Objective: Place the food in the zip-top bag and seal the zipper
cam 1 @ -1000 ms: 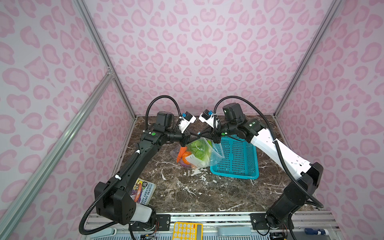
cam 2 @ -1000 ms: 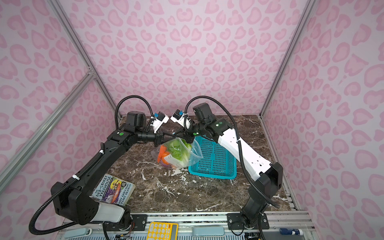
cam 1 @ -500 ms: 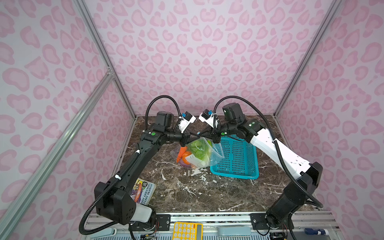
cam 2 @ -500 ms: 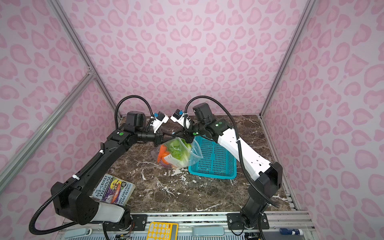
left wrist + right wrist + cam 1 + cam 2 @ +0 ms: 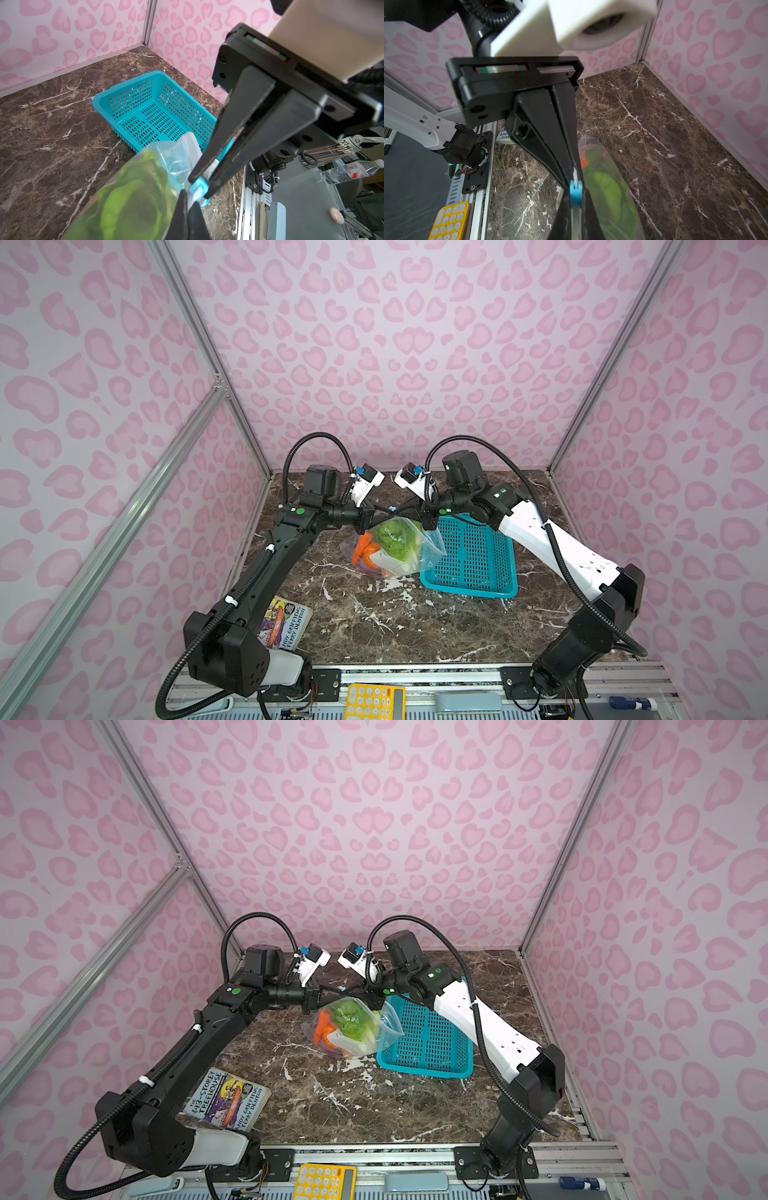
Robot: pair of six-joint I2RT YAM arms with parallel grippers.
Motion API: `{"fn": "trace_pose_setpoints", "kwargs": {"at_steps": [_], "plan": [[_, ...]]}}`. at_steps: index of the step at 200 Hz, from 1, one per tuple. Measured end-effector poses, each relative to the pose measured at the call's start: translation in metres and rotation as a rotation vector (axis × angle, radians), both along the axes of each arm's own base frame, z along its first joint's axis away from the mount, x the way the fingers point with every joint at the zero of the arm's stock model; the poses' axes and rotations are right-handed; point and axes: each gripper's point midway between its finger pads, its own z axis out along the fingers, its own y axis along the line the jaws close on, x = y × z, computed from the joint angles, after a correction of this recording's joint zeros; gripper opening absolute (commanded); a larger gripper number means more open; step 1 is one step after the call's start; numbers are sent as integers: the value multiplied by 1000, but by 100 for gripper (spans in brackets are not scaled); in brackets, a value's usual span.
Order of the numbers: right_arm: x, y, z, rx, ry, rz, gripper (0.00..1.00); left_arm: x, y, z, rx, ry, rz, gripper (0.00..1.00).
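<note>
**Inspector:** Status of the food?

**Technician:** Loaded. The cabbage, the carrot and the smaller pieces are inside the bag. The bag hangs from both pincers over the desk, just beside the basket. No food shows outside the bag in either top view.

**Inspector:** State of the pincers?

**Technician:** The left pincer is fully closed on the bag's top edge. The right pincer is closed on the blue slider. The two sets of tips almost meet.

**Inspector:** Work remaining?

**Technician:** Sealing only. The slider sits at the end gripped by the left pincer. Whether the zipper along the mouth is shut cannot be told, so the slider's run may be complete or not begun.
</note>
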Motion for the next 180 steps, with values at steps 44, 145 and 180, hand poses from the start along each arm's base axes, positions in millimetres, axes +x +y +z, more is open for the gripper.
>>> {"fn": "trace_pose_setpoints", "kwargs": {"at_steps": [44, 145, 180], "plan": [[-4, -8, -9, -14, 1, -17, 0, 1, 3, 1, -7, 8, 15, 4], [-4, -20, -35, -76, 33, -76, 0, 14, 25, 8, -24, 5, 113, 4], [-7, -27, -50, -105, 59, -102, 0, 23, 37, 9, -27, 7, 168, 4]]}}
